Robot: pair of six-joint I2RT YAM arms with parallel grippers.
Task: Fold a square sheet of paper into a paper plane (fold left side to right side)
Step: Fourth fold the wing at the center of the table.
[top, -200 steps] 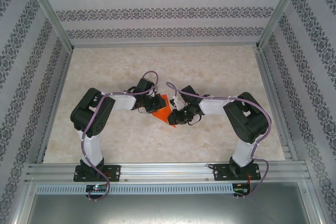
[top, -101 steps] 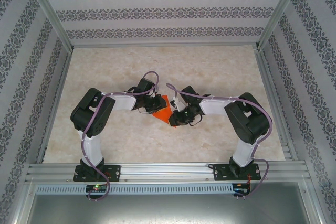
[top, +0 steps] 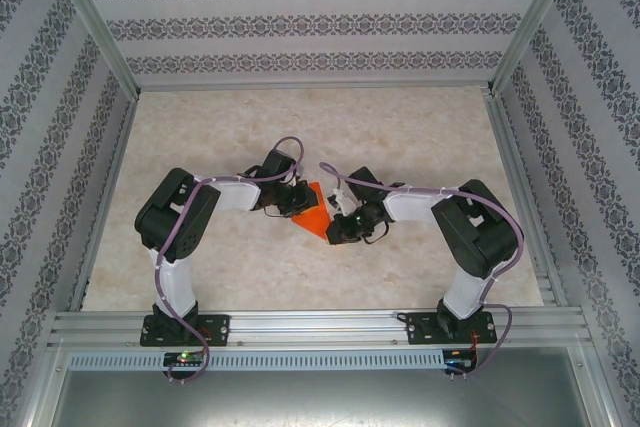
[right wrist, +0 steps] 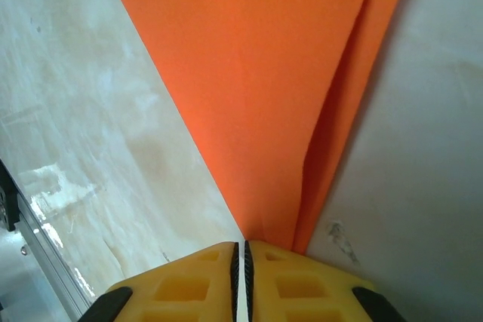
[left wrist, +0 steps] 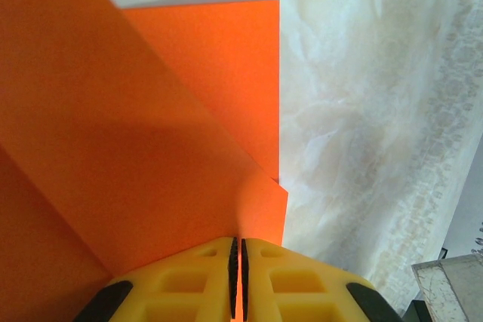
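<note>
The square sheet of paper is bright orange and lies folded into a creased wedge at the middle of the table, between both arms. In the left wrist view the paper shows overlapping layers, and my left gripper is shut on its edge, with orange showing in the slit between the jaws. My left gripper sits at the wedge's left side. My right gripper is at the wedge's near tip. In the right wrist view the paper narrows to a point that runs under the right finger. My right gripper is slightly open, with pale table showing in its slit.
The marble-patterned table top extends all round the arms. Aluminium rails border the near edge, and patterned walls stand at the back and sides. Purple cables loop above both wrists.
The right gripper has narrowed its jaws at the paper's near tip and shifted slightly. The left gripper has stayed shut on the paper in place.
</note>
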